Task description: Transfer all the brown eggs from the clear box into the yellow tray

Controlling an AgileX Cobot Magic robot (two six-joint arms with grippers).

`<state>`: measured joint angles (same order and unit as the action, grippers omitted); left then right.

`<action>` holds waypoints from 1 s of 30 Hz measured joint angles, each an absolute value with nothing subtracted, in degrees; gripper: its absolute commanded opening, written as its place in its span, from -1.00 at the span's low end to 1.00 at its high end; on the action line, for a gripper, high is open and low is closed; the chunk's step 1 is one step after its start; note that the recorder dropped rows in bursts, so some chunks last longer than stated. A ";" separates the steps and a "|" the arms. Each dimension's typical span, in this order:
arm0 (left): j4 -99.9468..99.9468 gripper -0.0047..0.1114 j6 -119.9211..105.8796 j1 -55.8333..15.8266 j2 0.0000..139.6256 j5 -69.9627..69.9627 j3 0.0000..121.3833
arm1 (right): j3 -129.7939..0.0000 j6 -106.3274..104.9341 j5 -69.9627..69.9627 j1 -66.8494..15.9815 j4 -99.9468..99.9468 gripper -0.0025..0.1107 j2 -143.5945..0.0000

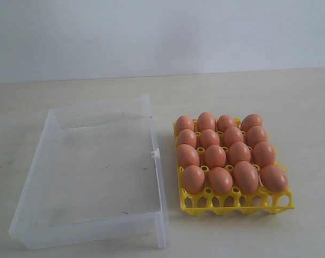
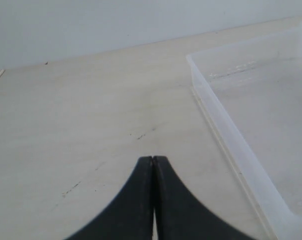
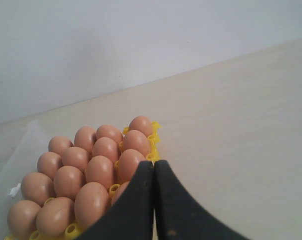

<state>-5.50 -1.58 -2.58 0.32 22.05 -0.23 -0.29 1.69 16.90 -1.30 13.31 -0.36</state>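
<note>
With the brown eggs (image 1: pixel 225 153) all seated in the yellow tray (image 1: pixel 237 204) at 3 o'clock of the clear box (image 1: pixel 159 215), left gripper (image 2: pixel 153 159) and right gripper (image 3: pixel 153 162) both pressed shut on nothing, the risk is the right one clipping an egg loose in moving off.

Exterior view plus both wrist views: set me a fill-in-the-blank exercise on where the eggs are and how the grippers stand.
1. All the brown eggs sit in the ____ tray.
2. The clear box holds ____ eggs.
3. The eggs stand in four rows of ____.
4. The left gripper and the right gripper both have their jaws ____.
Missing words: yellow; no; four; shut.
</note>
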 measured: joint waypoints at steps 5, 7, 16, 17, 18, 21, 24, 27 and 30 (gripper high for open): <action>-5.50 -0.92 -1.58 -2.58 0.32 22.05 -0.23 | -0.29 1.69 16.90 -1.30 13.31 -0.96 -0.36; -5.50 -0.92 -1.58 -2.58 0.32 22.05 -0.23 | -0.29 1.69 16.90 -1.30 13.31 -0.96 -0.36; -5.50 -0.92 -1.58 -2.58 0.32 22.05 -0.23 | -0.29 1.69 16.90 -1.30 13.31 -0.96 -0.36; -5.50 -0.92 -1.58 -2.58 0.32 22.05 -0.23 | -0.29 1.69 16.90 -1.30 13.31 -0.96 -0.36; -5.50 -0.92 -1.58 -2.58 0.32 22.05 -0.23 | -0.29 1.69 16.90 -1.30 13.31 -0.96 -0.36; -5.50 -0.92 -1.58 -2.58 0.32 22.05 -0.23 | -0.29 1.69 16.90 -1.30 13.31 -0.96 -0.36; -5.50 -0.92 -1.58 -2.58 0.32 22.05 -0.23 | -0.29 1.69 16.90 -1.30 13.31 -0.96 -0.36; -5.50 -0.92 -1.58 -2.58 0.32 22.05 -0.23 | -0.29 1.69 16.90 -1.30 13.31 -0.96 -0.36; -5.50 -0.92 -1.58 -2.58 0.32 22.05 -0.23 | -0.29 1.69 16.90 -1.30 13.31 -0.96 -0.36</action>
